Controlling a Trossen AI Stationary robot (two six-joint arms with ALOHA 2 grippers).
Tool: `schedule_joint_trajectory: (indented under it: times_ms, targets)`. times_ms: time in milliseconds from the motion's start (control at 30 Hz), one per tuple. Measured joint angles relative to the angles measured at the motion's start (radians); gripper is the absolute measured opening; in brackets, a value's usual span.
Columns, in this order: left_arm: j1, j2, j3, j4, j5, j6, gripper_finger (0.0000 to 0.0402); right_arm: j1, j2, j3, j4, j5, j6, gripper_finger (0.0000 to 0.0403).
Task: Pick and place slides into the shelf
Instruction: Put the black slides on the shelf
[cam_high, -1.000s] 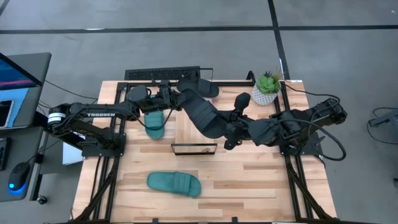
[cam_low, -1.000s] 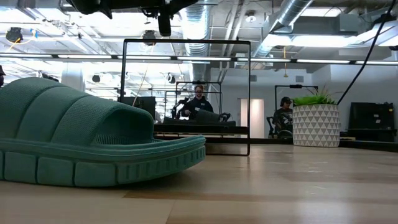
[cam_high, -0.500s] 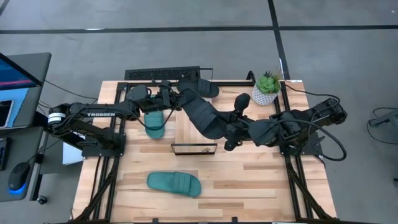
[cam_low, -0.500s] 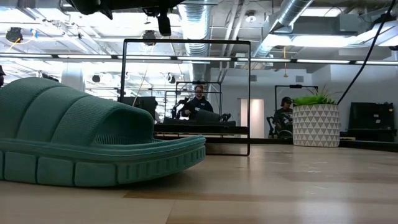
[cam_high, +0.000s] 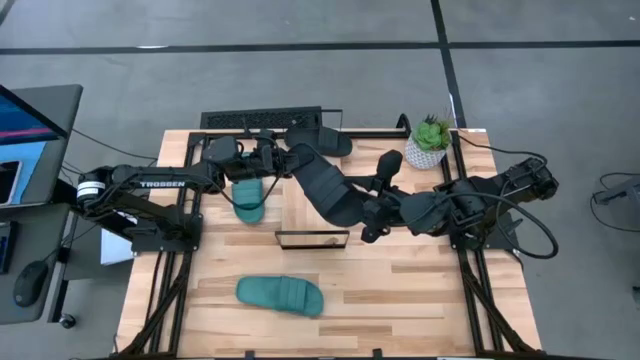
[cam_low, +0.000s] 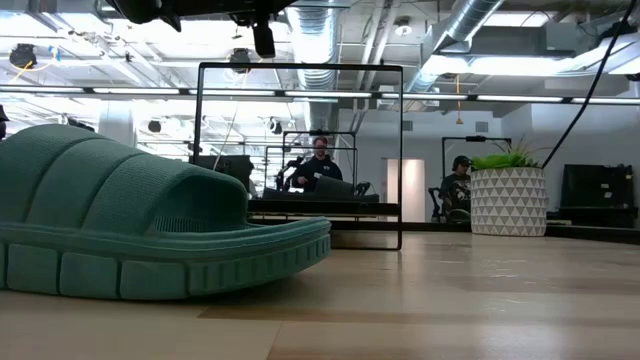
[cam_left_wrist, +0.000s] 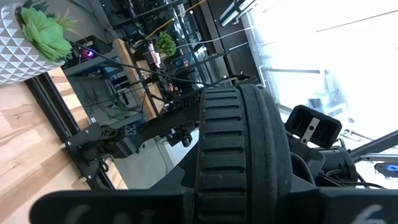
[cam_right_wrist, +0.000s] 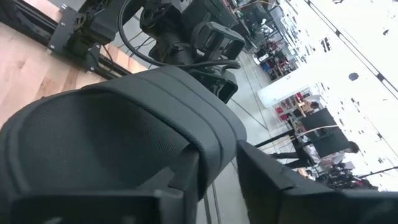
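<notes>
While the black slide (cam_high: 325, 185) hangs above the shelf (cam_high: 310, 215), its long axis running from the left gripper (cam_high: 282, 160) to the right gripper (cam_high: 368, 208), both sets of fingers pinch its ends — left firmly. The right fingers look to be loosening, so the left arm carries it.

I logged: black slide (cam_high: 322, 181) aloft over shelf (cam_high: 311, 239), centre; second black (cam_high: 328, 142) at 12; teal slides at 10 (cam_high: 248, 198) and 7 (cam_high: 280, 295).

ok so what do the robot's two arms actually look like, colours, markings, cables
Both arms are matte black with chunky jointed links. The left arm carries white TROSSEN lettering and a white band near its base. The right arm has a black cable looping off its base end.
</notes>
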Motion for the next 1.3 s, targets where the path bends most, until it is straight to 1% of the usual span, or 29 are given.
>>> schedule_joint_trajectory:
  times_ms: [300, 367, 433, 533, 633, 1000, 1200, 1300]
  targets:
    - [0.0, 0.0, 0.0, -0.005, 0.001, 0.006, 0.0042, 0.0, -0.001, 0.0, -0.08, 0.004, 0.032, 0.0224]
    - [-0.001, 0.0, 0.0, -0.005, 0.0, 0.006, 0.0042, 0.0, -0.001, 0.0, -0.104, 0.004, 0.034, 0.0242]
    - [-0.001, 0.0, 0.0, -0.005, -0.001, 0.006, 0.0042, 0.007, -0.001, 0.0, -0.119, 0.004, 0.029, 0.0249]
    - [-0.001, 0.0, 0.0, -0.004, -0.002, 0.012, 0.0042, 0.021, -0.001, 0.001, -0.126, 0.006, -0.001, 0.0247]
    - [-0.001, 0.0, 0.0, 0.001, -0.009, 0.013, 0.0042, 0.036, -0.001, 0.029, -0.164, 0.003, 0.003, 0.0239]
    - [0.002, 0.0, 0.0, 0.003, -0.056, 0.013, 0.0042, 0.107, -0.002, 0.177, -0.368, 0.001, 0.155, 0.0196]
    - [0.003, 0.0, 0.0, -0.04, -0.134, 0.0, 0.0042, 0.165, -0.001, 0.219, -0.438, 0.003, 0.252, 0.018]
    - [0.003, 0.0, 0.0, -0.058, -0.185, -0.011, 0.0042, 0.194, -0.001, 0.233, -0.472, 0.025, 0.314, 0.0175]
